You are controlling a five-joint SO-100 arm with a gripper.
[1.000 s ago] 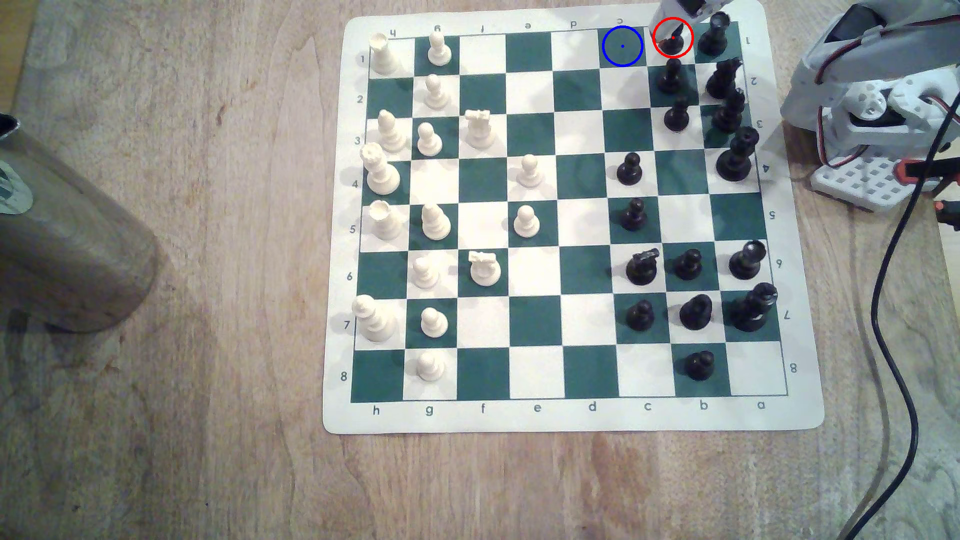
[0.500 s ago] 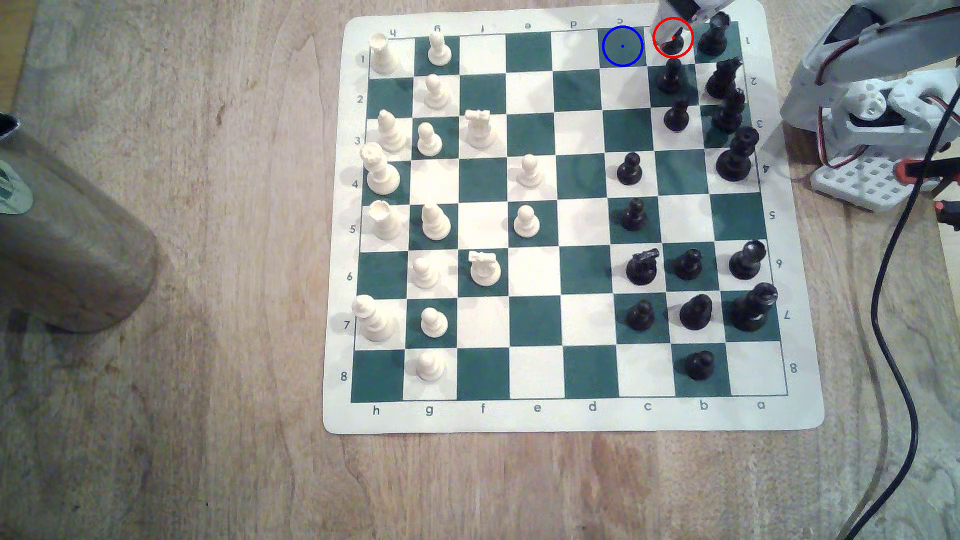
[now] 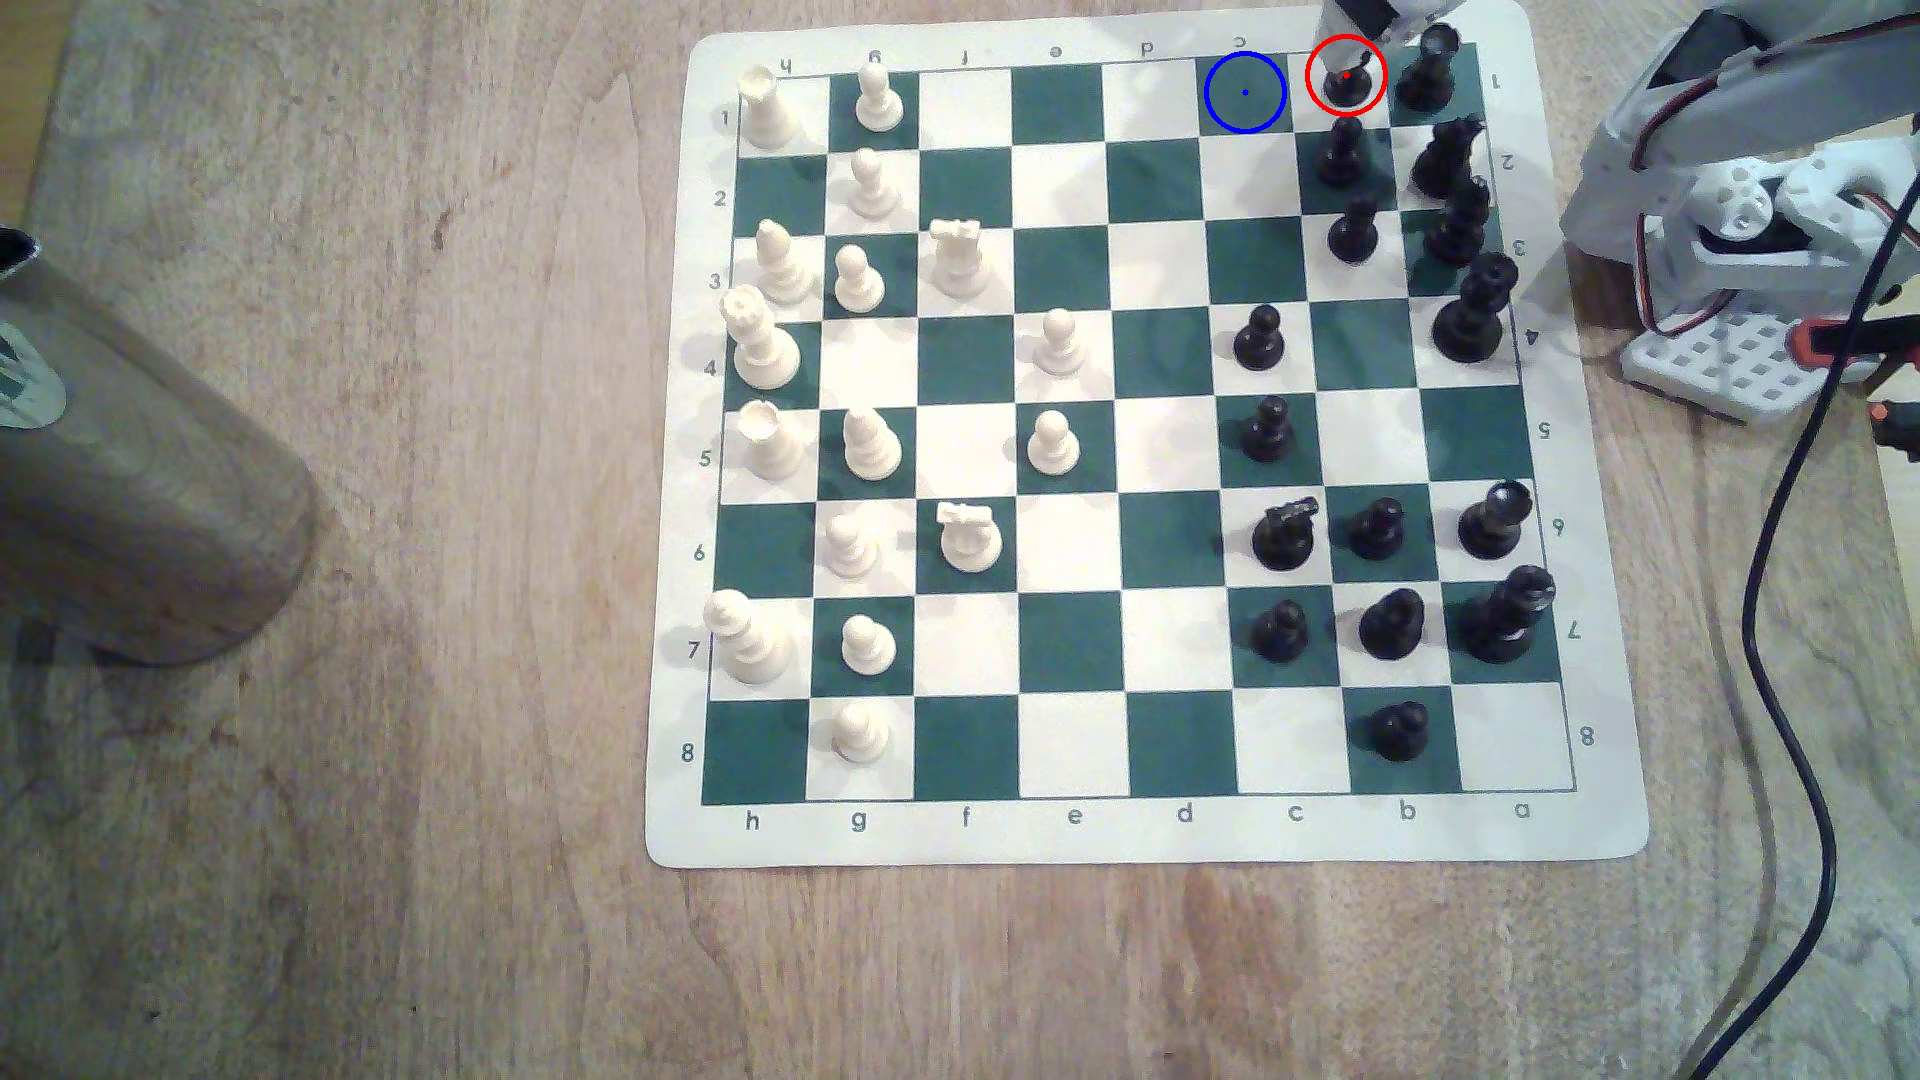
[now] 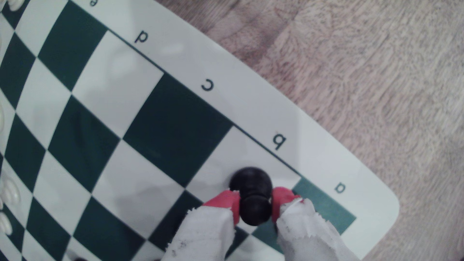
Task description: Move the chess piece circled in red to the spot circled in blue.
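Note:
The chess piece (image 3: 1345, 87), a small black pawn, stands inside the red ring on the white b-file square at the board's far edge. In the wrist view the pawn (image 4: 253, 198) sits between my red-padded fingers (image 4: 226, 202), one pad on each side of its round head and touching it. My gripper (image 4: 254, 200) is shut on it, and in the exterior view the gripper (image 3: 1356, 42) reaches in from the top edge. The spot (image 3: 1245, 92), a dark green square (image 4: 175, 130) under the blue ring, lies one square towards the exterior view's left and holds nothing.
A black rook (image 3: 1429, 68) stands one square to the exterior view's right of the pawn, and another black pawn (image 3: 1343, 151) sits just in front of it. The arm base (image 3: 1745, 260) and a black cable (image 3: 1787, 623) are off the board's right side. A metal cylinder (image 3: 135, 447) lies far left.
The pawn in the red ring looked partly covered and tilted half a second ago and now shows as a fuller round shape. The gripper has shifted only slightly.

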